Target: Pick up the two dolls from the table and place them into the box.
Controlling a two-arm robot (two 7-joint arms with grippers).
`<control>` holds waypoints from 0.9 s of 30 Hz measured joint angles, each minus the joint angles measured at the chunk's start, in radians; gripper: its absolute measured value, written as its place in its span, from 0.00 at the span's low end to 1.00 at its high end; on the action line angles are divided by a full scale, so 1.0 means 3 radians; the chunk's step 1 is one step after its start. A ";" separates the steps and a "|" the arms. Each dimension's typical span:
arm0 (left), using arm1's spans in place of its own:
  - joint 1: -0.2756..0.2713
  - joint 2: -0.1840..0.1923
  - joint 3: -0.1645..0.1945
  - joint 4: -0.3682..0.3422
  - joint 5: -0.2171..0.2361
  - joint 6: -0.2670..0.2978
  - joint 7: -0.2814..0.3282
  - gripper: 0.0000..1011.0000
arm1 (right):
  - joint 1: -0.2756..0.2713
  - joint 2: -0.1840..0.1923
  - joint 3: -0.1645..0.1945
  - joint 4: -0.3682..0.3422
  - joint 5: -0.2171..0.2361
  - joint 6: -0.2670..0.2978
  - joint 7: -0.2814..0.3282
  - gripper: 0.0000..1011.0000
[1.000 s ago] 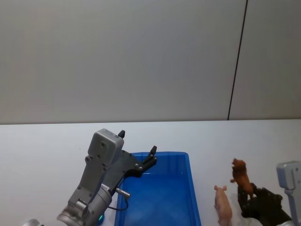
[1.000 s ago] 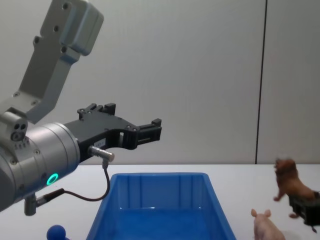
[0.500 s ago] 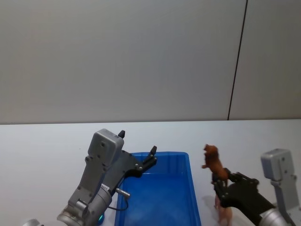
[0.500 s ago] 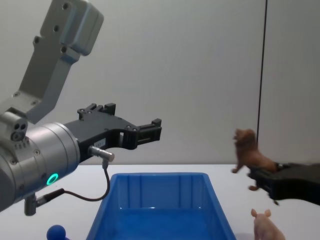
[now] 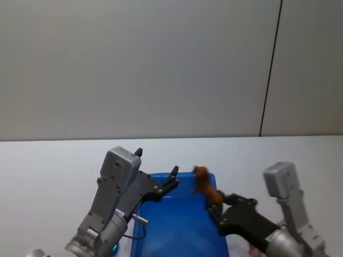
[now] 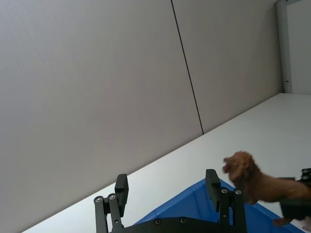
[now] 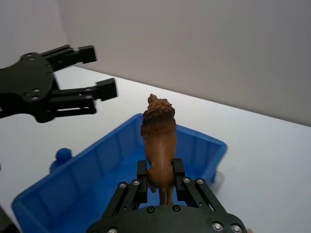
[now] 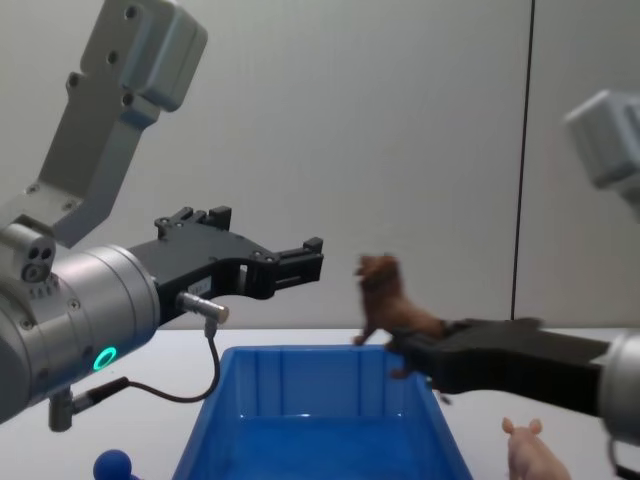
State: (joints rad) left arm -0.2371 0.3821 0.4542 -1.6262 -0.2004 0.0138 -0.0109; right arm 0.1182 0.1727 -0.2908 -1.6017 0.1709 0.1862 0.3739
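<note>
My right gripper is shut on the brown lion doll, gripping its hindquarters. It holds the lion upright in the air over the right part of the blue box. The pale pink pig doll stands on the white table, right of the box. My left gripper hangs open and empty above the box's left side.
A dark blue ball-topped object sits on the table just left of the box. A grey wall with one dark vertical seam rises behind the table. White tabletop stretches to both sides of the box.
My right gripper has lifted the lion off the table and carried it left, from beside the pig to above the box. The left arm and the pig have not moved.
</note>
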 joint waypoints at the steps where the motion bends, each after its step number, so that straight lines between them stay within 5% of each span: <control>1: 0.0000 0.0000 0.0000 0.0000 0.0000 0.0000 0.0000 0.99 | 0.0041 -0.0026 -0.0015 0.0047 -0.0008 0.0011 0.0061 0.30; 14: 0.0000 0.0000 0.0000 0.0000 0.0000 0.0000 0.0000 0.99 | 0.0283 -0.0186 -0.0105 0.0372 -0.0063 0.0103 0.0263 0.68; 23: 0.0000 0.0000 0.0000 0.0000 0.0000 0.0000 0.0000 0.99 | 0.0271 -0.0196 -0.0119 0.0359 -0.0100 0.0139 0.0040 0.96; 27: 0.0000 0.0000 0.0000 0.0000 0.0000 0.0000 0.0000 0.99 | 0.0218 -0.0173 -0.0117 0.0279 -0.0117 0.0140 -0.0100 0.99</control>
State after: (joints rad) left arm -0.2371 0.3821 0.4542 -1.6262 -0.2004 0.0138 -0.0109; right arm 0.1835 0.1209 -0.3258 -1.5180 0.1360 0.2280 0.3438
